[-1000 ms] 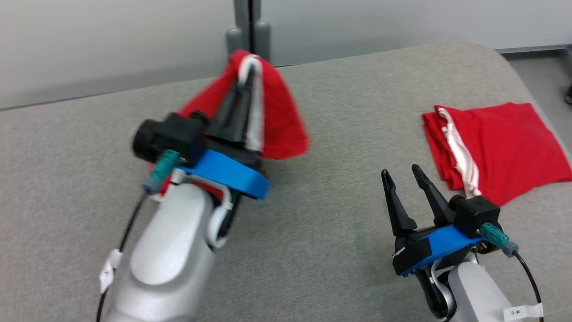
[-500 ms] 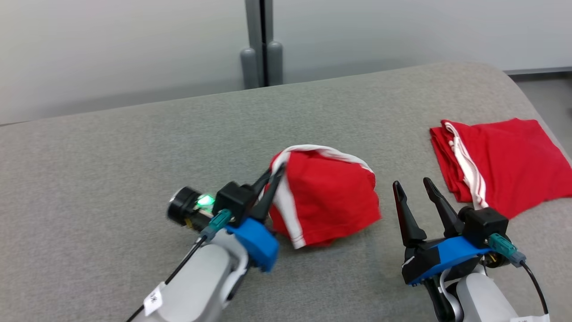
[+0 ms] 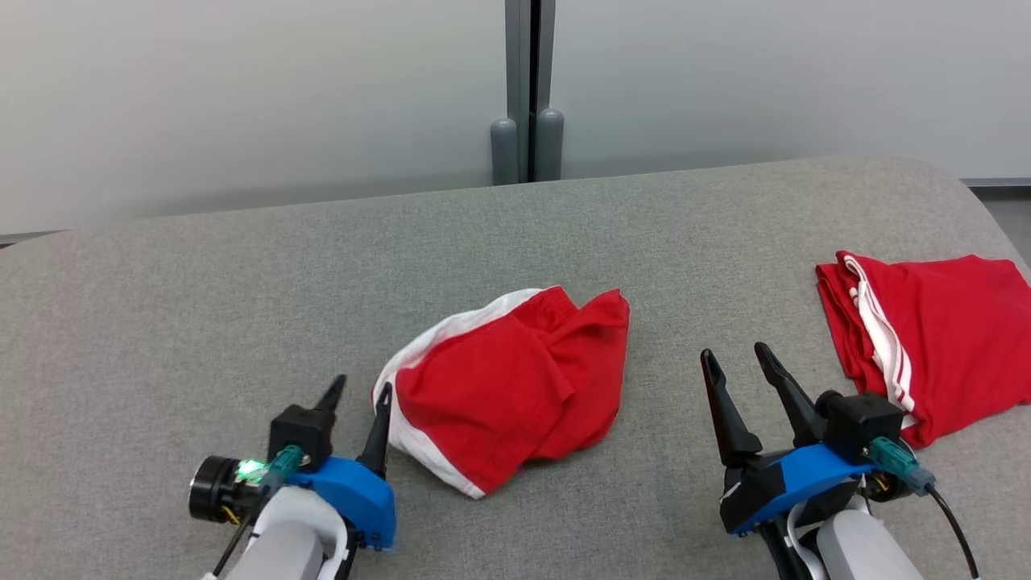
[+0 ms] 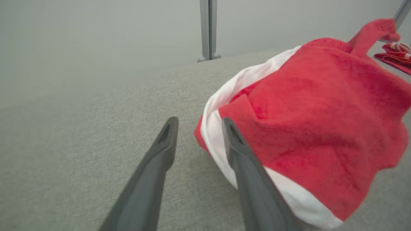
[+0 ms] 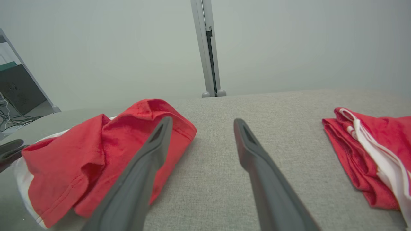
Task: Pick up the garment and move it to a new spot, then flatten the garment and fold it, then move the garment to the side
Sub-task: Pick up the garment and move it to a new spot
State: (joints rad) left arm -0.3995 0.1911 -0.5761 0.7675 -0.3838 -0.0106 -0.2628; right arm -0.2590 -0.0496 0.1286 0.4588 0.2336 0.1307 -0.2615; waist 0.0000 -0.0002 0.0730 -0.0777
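The left gripper (image 3: 362, 385) has released the garment (image 3: 507, 387). One second ago it held the garment pinched and raised above the bench (image 3: 201, 290); half a second ago it had lowered the cloth to the surface with the fingers closed on the white-trimmed edge. Its fingers now stand partly apart with nothing between them. The garment lies in a crumpled heap just to the right of this gripper, between the two grippers. The white edge lies against or just beside the gripper's right finger; contact cannot be confirmed. The right gripper (image 3: 734, 353) remains fully spread and empty, with the heap to its left. A second red garment (image 3: 942, 330), already folded, lies to its right and slightly beyond its fingertips, well apart from the heap. The head view has shifted over the same interval, so part of the apparent displacement is camera motion. Assessment: the pick-and-move stage appears complete. The cloth is bunched and doubled over itself, so flattening is the next stage, and folding has not begun.
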